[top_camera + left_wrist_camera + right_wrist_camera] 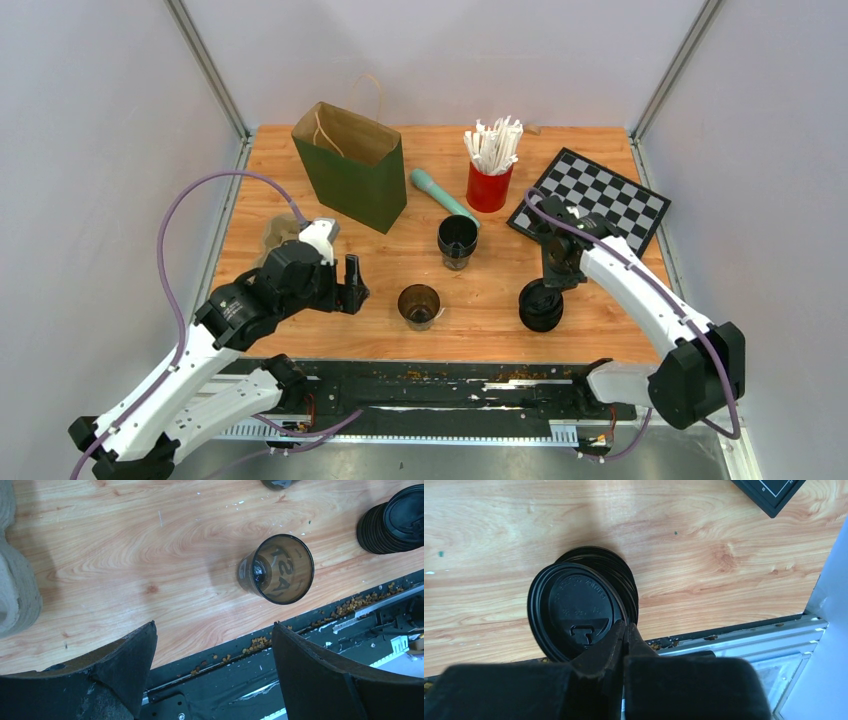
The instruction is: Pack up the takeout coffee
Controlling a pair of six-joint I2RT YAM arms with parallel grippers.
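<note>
The round black plastic lid sits askew atop its stack of lids, rim pinched in my closed right end effector. The brown translucent cup it must cap stands upright on the wooden worktop to the left, nearer my wide-open left end effector.

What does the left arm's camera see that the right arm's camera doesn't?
Only the left wrist view shows the brown cup, the edge of the cardboard cup tray and the left fingers spread open. Only the right wrist view shows a corner of the checkerboard and the right fingers pinched on the top lid. Both show the stack of black lids and the wooden table.
</note>
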